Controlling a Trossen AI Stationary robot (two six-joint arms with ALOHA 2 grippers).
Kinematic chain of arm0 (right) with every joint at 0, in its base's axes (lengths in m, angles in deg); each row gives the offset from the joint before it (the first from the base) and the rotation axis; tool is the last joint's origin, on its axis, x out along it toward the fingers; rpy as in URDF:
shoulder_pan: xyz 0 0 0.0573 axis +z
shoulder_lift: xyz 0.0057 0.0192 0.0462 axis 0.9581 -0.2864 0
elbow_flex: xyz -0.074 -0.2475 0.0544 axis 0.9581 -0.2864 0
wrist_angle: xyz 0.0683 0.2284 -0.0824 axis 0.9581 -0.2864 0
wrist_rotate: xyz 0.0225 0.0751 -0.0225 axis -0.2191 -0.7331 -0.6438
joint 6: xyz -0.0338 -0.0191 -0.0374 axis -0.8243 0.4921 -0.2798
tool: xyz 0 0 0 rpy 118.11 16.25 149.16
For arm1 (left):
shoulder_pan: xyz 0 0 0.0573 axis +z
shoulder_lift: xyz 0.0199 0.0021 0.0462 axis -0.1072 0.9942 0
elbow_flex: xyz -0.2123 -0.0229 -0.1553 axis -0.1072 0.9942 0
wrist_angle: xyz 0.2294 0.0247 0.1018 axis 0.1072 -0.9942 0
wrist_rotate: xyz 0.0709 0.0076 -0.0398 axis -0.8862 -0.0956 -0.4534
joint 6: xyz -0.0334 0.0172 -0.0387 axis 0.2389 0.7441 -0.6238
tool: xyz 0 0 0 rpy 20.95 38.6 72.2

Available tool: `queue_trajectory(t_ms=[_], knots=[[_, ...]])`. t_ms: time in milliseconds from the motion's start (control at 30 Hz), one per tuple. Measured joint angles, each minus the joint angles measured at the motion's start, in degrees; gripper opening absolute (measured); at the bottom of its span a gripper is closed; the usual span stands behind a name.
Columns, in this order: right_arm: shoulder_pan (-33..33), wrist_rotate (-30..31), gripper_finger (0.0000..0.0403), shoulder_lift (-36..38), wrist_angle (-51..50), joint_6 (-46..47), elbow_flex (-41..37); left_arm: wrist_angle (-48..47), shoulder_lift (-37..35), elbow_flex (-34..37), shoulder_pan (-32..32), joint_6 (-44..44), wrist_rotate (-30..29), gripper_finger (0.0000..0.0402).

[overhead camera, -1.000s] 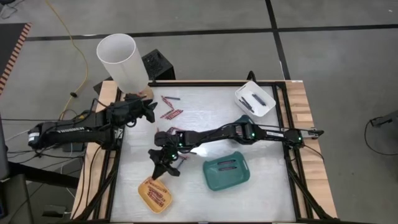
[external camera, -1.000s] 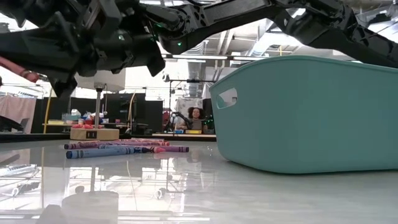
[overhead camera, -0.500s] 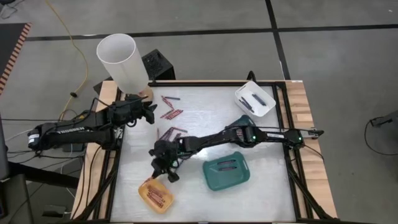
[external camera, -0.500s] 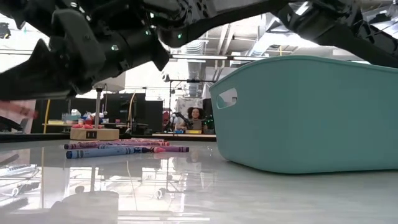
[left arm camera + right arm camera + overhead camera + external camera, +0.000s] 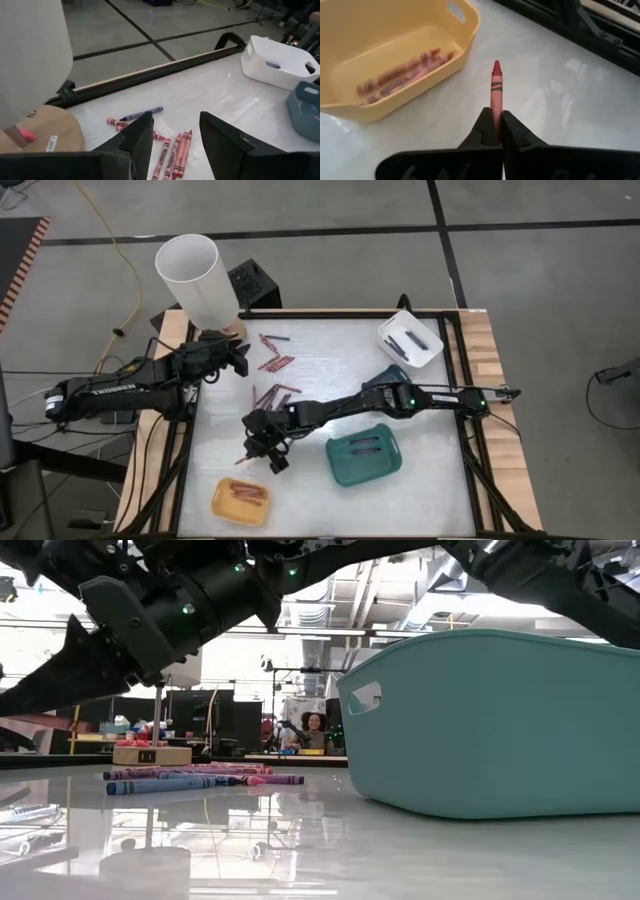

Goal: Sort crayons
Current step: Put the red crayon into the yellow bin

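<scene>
A red crayon (image 5: 496, 80) sticks out of my right gripper (image 5: 495, 114), which is shut on it above the table just beyond the yellow tray (image 5: 395, 55). In the high view this gripper (image 5: 256, 453) hangs between the yellow tray (image 5: 241, 500) and a loose group of crayons (image 5: 275, 393). The yellow tray holds red crayons (image 5: 243, 497) lying on its floor. My left gripper (image 5: 176, 120) is open and hovers at the table's far left (image 5: 240, 358), over more crayons (image 5: 172, 150) that lie flat. My right gripper pinches the red crayon's blunt end (image 5: 495, 106) between its two fingertips. The crayon runs on in line with the fingers, its point toward the yellow tray. The fingers slant down toward the near left. The crayon is lifted clear of the table.
A teal tray (image 5: 365, 457) with crayons stands right of my right gripper, under that arm. A white tray (image 5: 410, 340) sits at the far right corner. A tall white cylinder (image 5: 195, 275) on a wooden base stands at the far left corner.
My right gripper has rolled and tipped at the wrist with the crayon still in it, drawing back a little from above the yellow tray toward the far edge. The yellow tray now lies a bit farther toward the near left and has turned slightly.
</scene>
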Motion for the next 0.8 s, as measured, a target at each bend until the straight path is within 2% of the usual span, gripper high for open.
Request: queue_trajectory(t_ms=[167,267,433,633,800], knots=[[1.30,0.45,0.0003,2.35,-2.07,-0.73,-0.05,-1.00,-0.35,-0.51,0.02,2.73,-0.53,0.0151],[3.46,6.51,0.0003,3.45,0.57,-1.36,0.12,-4.51,-0.81,-3.80,0.02,2.76,-0.58,0.0151],[7.27,10.17,0.0003,2.35,6.17,-1.46,0.01,-10.36,-1.23,-11.61,0.02,4.88,-0.75,0.0151],[6.98,9.00,0.0003,2.30,11.75,1.82,-0.36,-14.34,-1.10,-19.97,0.00,4.20,-1.03,0.0151],[8.13,4.37,0.0003,0.15,17.23,6.05,-0.27,-16.90,-1.09,-22.05,0.00,1.42,-0.84,0.0151]])
